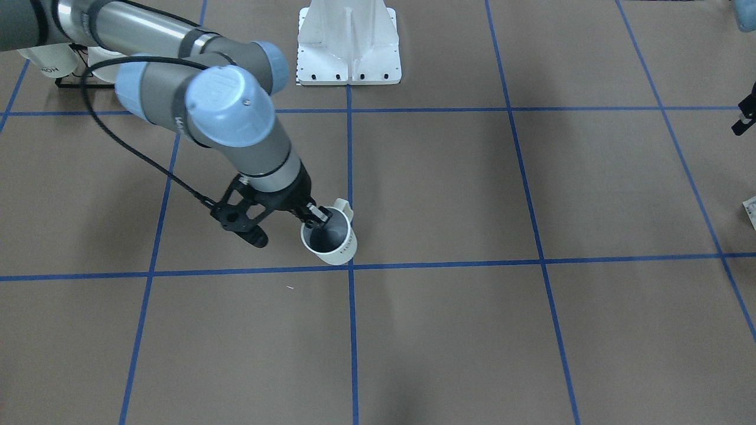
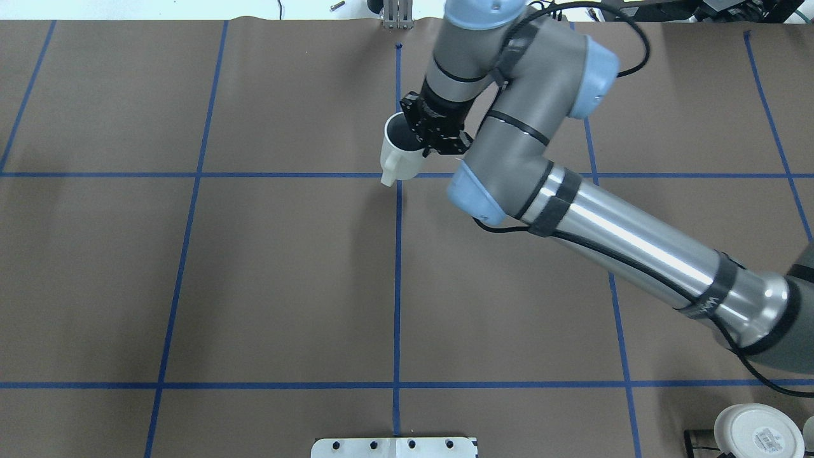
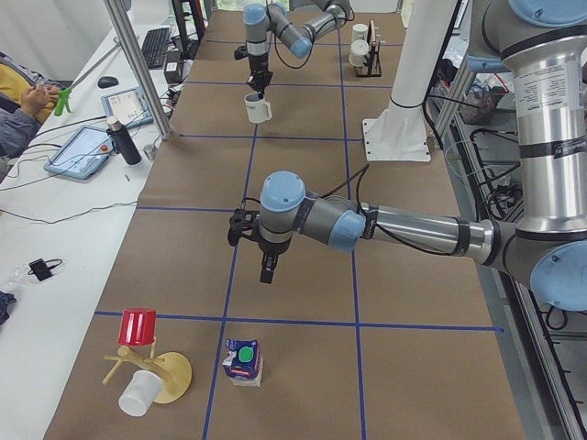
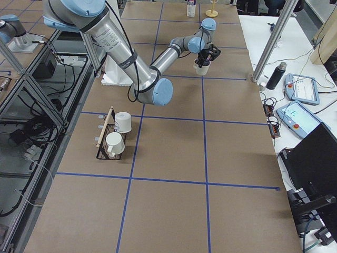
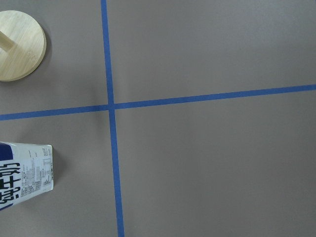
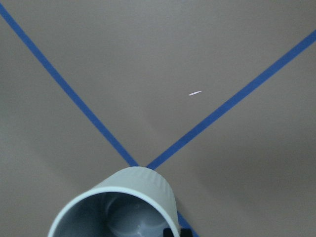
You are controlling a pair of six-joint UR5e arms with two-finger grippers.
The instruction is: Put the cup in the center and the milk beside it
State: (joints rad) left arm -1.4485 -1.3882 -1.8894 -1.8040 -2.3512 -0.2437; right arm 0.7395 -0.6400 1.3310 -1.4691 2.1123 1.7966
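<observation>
Matte brown paper covers the table (image 1: 449, 189), and glossy blue tape (image 1: 349, 177) rules it into large squares. A white metal mount (image 1: 348, 47) with a ribbed upright is bolted down at my base. Beyond the far edge stand aluminium posts and a white bench with tablets and a black bottle (image 4: 275, 75). At my right end, a dark wire rack (image 4: 109, 142) holds two squat white cups.

My right gripper (image 1: 316, 215) is clamped on the cup (image 1: 336, 242). One finger is inside the rim and the other outside against the wall. The cup is a smooth white cylinder, dark grey inside, with black lettering on its side and a loop handle turned toward my base. It hangs upright just beside a tape crossing on the table's centre line. Its base is clear of the paper.

My left gripper (image 3: 267, 273) points straight down above the table near my left end. Its jaws are wide open. The milk (image 3: 243, 360) stands upright near it but apart. It is a small boxy carton, blue over white, with a round green cap. Beside the carton is a wooden stand (image 3: 170, 376) with a round pale disc base, carrying a red cup (image 3: 138, 325).
</observation>
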